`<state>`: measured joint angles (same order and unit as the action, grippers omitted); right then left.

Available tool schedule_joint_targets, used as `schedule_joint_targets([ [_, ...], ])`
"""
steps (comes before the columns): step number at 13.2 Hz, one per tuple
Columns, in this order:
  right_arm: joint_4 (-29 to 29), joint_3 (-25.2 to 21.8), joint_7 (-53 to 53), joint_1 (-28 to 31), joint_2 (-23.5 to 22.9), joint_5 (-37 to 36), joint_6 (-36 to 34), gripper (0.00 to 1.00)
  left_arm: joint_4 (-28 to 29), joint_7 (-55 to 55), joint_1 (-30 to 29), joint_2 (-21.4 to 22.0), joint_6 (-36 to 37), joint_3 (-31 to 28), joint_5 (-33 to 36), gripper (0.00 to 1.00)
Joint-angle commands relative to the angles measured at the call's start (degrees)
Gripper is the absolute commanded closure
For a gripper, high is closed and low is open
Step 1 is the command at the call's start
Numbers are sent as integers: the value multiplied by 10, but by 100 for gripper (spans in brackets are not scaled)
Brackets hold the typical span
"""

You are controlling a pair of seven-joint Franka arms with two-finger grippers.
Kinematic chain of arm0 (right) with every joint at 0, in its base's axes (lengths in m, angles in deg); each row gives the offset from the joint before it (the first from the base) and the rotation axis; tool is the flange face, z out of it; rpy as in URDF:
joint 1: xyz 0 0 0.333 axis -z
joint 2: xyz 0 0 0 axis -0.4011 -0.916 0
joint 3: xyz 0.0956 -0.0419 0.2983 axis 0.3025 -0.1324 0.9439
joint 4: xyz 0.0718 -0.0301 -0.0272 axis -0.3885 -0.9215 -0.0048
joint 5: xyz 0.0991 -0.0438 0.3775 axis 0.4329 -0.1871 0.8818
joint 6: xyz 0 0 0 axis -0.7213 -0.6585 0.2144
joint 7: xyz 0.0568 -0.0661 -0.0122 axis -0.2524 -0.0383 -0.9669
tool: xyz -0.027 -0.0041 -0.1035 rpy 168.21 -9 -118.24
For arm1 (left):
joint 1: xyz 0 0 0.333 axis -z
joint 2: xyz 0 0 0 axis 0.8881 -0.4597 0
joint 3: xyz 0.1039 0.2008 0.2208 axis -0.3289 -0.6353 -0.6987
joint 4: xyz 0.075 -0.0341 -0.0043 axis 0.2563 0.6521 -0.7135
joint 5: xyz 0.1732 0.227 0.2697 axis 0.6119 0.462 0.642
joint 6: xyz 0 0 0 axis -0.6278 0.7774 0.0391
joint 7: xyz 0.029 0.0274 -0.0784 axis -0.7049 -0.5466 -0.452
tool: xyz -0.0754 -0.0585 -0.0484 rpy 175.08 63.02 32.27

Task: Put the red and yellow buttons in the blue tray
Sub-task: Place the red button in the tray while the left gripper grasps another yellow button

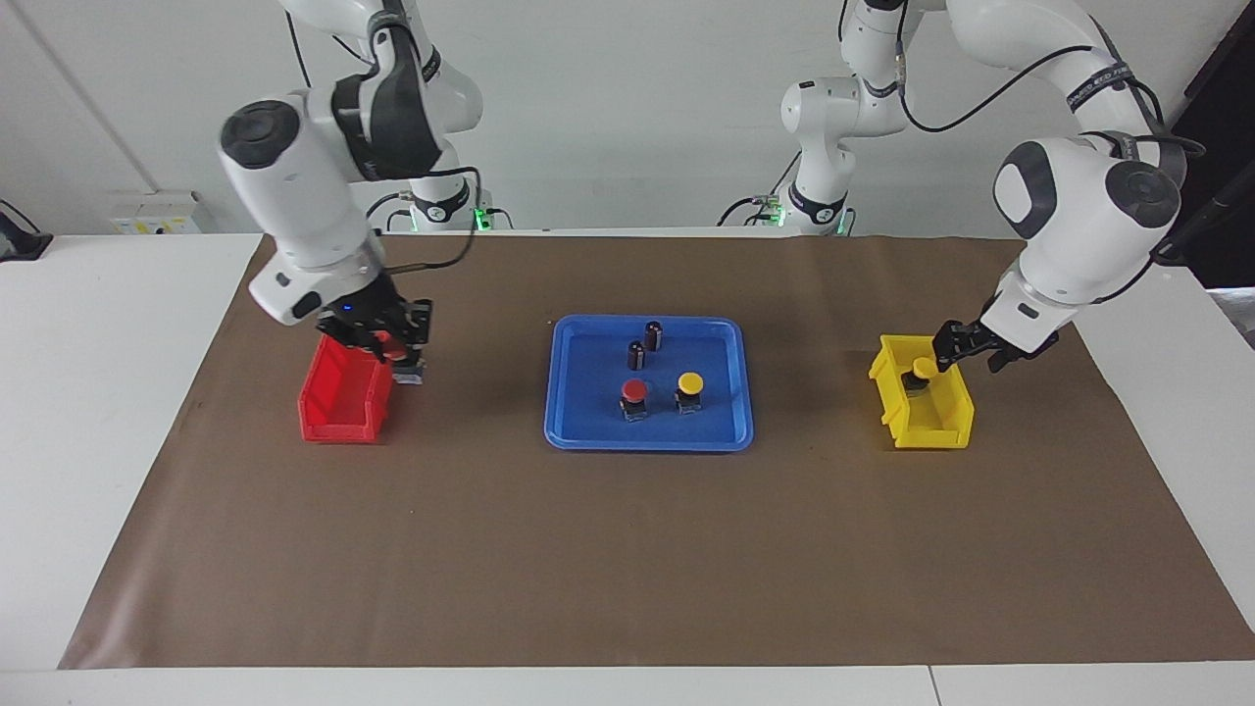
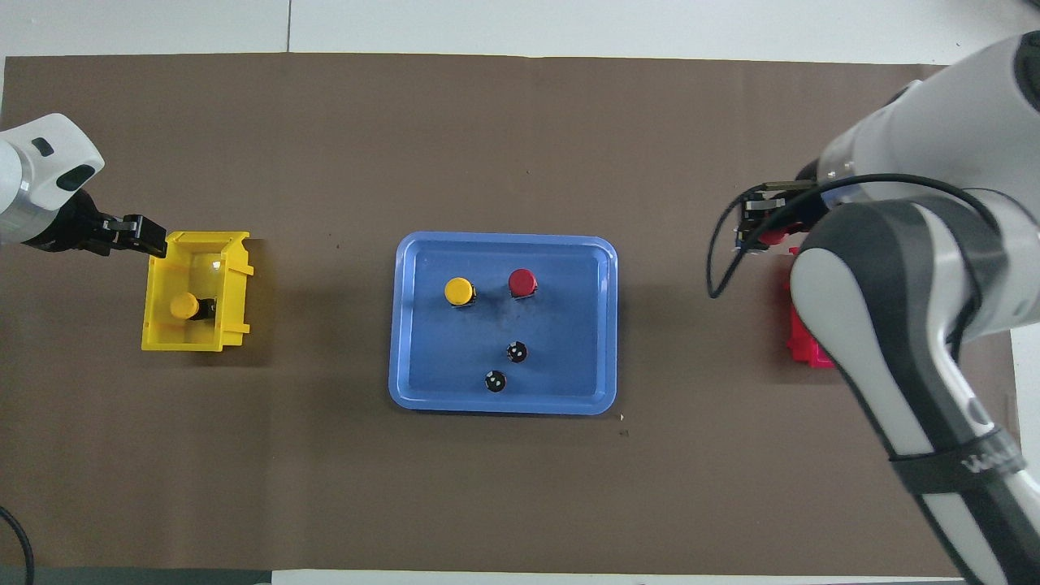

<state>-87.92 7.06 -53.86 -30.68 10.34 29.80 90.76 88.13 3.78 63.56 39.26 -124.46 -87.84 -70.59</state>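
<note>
Red button number one sits clamped in our right gripper, jaws pinched tight on it, hanging in the air. We take twelve o'clock as straight away from the robots. That gripper hangs over the nine o'clock rim of the red bin.

Our left gripper hovers over the nine o'clock rim of the yellow bin. We cannot tell how wide it stands, and nothing shows in it. A yellow button lies inside that bin.

Between the bins rests the blue tray. In its twelve o'clock half stands a second red button, with a second yellow button at its nine o'clock. Two dark cylinders stand toward six o'clock.
</note>
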Motion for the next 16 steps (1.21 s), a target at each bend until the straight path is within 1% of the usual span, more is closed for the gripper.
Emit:
schedule_joint_targets([
  [1, 24, -2, 107, -66, -54, 5, 57, 74, 72, 9, -2, 44, -47, 9, 5, 38],
  [3, 19, -2, 181, -119, -94, -16, 110, 74, 104, 11, -2, 55, -54, 9, 5, 41],
  [4, -1, -2, 185, -123, -97, -33, 123, 74, 124, 11, -1, 61, -68, 9, 5, 42],
  [6, -35, -2, 186, -125, -86, -35, 139, 74, 150, 10, 1, 72, -88, 10, 5, 42],
  [7, -55, -2, 185, -124, -80, -35, 157, 74, 163, 11, 0, 77, -91, 10, 5, 42],
  [9, -81, -2, 183, -124, -80, -36, 189, 74, 183, 10, 0, 83, -108, 10, 5, 42],
  [11, -109, -2, 186, -125, -85, -36, 228, 74, 191, 10, 1, 84, -117, 10, 5, 42],
  [14, -127, -2, 189, -134, -82, -36, 229, 74, 195, 4, 6, 77, -139, 10, 5, 42],
  [16, -130, -2, 190, -136, -80, -36, 226, 73, 214, 9, 4, 79, -156, 10, 5, 42],
])
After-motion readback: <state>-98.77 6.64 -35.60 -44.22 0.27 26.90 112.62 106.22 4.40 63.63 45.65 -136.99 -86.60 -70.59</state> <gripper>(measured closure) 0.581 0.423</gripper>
